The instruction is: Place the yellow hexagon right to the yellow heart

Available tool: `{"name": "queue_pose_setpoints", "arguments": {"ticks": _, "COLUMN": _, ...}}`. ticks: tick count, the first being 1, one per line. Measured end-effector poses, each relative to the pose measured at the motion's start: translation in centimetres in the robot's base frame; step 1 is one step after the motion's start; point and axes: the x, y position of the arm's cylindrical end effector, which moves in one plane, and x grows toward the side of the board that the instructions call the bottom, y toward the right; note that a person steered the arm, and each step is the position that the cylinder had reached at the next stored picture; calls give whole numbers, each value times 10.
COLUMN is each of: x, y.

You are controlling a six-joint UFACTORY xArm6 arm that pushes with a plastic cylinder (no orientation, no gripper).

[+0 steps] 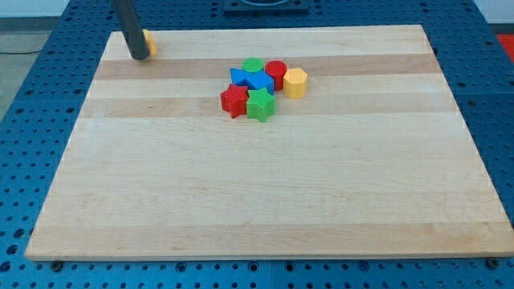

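Note:
The yellow hexagon (pixel 295 82) stands at the right end of a tight cluster near the board's top middle. A yellow block (pixel 149 42), likely the yellow heart, sits at the board's top left corner, mostly hidden behind my rod. My tip (pixel 139 56) rests on the board right at that yellow block's left front, far to the left of the hexagon. The cluster also holds a green round block (pixel 254 66), a red cylinder (pixel 276 71), two blue blocks (pixel 239 77) (pixel 259 82), a red star (pixel 234 99) and a green star (pixel 260 104).
The wooden board (pixel 265 185) lies on a blue perforated table (pixel 24 160). The red cylinder touches the hexagon's left side.

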Motion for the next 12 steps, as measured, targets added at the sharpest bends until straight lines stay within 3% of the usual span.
{"name": "queue_pose_setpoints", "arguments": {"ticks": 1, "x": -4, "y": 41}}
{"name": "queue_pose_setpoints", "arguments": {"ticks": 4, "x": -10, "y": 288}}
{"name": "queue_pose_setpoints", "arguments": {"ticks": 6, "x": 77, "y": 305}}
{"name": "queue_pose_setpoints", "arguments": {"ticks": 8, "x": 130, "y": 297}}
{"name": "queue_pose_setpoints", "arguments": {"ticks": 10, "x": 125, "y": 245}}
{"name": "queue_pose_setpoints", "arguments": {"ticks": 11, "x": 109, "y": 255}}
{"name": "queue_pose_setpoints", "arguments": {"ticks": 12, "x": 88, "y": 301}}
